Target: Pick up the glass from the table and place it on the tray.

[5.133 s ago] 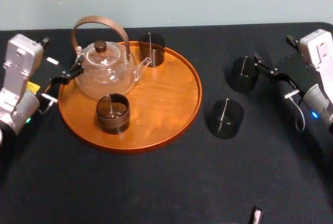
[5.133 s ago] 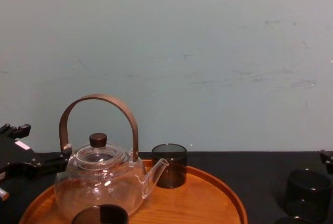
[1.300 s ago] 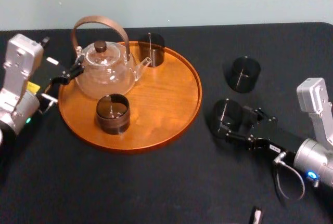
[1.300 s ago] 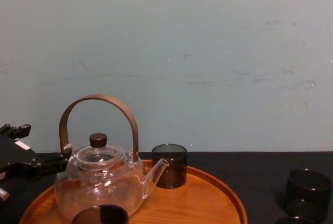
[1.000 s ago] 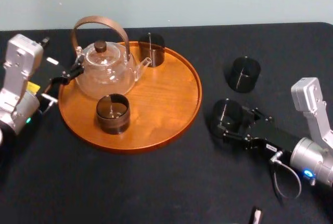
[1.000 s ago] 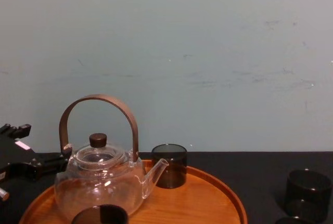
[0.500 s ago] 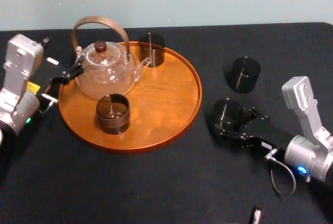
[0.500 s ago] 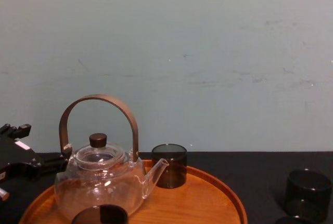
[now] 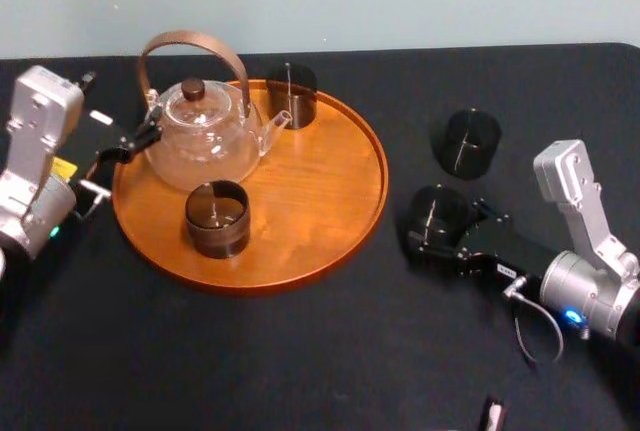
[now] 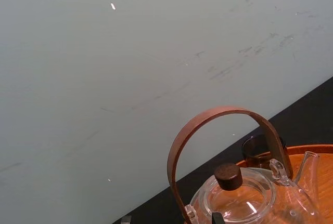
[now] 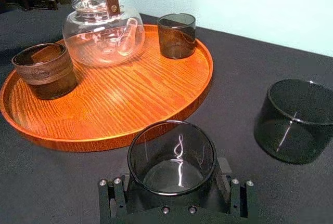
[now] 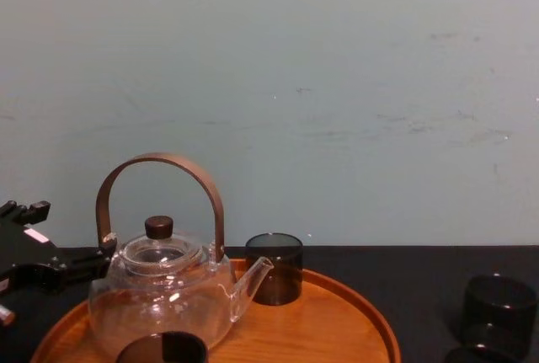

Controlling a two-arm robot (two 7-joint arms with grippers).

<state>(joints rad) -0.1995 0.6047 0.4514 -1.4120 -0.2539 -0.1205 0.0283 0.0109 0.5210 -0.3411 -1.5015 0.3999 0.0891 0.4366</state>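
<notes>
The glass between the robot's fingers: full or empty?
Empty: glass in right gripper shows bare bottom; left gripper parked by teapot.

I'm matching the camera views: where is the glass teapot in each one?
Head view: glass teapot on the tray's far left.
Chest view: teapot low, left of centre.
Left wrist view: teapot close up.
Right wrist view: teapot across the tray.
Shared landmark: the dark glass beside its spout.

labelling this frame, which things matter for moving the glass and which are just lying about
Job: near glass, right gripper around it, tray, table.
Lying about: far glass, teapot, back glass, front glass, both on tray; left gripper parked beside teapot.
</notes>
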